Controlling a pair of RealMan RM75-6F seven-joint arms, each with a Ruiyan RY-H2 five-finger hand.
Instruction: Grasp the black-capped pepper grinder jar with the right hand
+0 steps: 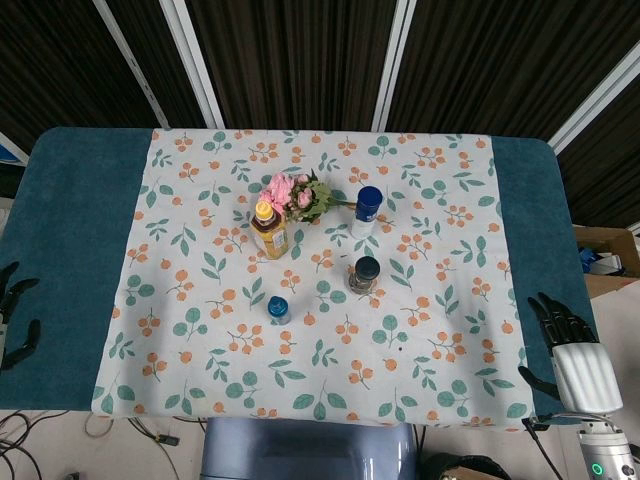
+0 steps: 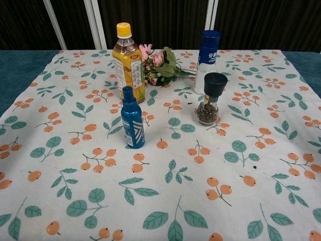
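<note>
The pepper grinder jar point(image 1: 364, 274) point(image 2: 210, 99), clear glass with a black cap, stands upright near the middle of the floral tablecloth point(image 1: 320, 350). My right hand point(image 1: 570, 345) hovers at the table's right front corner, far to the right of the jar, its fingers spread and holding nothing. Only the dark fingertips of my left hand point(image 1: 14, 315) show at the left edge of the head view, apart and empty. The chest view shows neither hand.
A white bottle with a blue cap point(image 1: 367, 211) point(image 2: 207, 58) stands just behind the jar. A yellow-capped drink bottle point(image 1: 268, 230) point(image 2: 128, 61) and pink flowers point(image 1: 298, 195) point(image 2: 158, 64) lie to the left. A small blue bottle point(image 1: 278, 309) point(image 2: 132, 118) stands front left.
</note>
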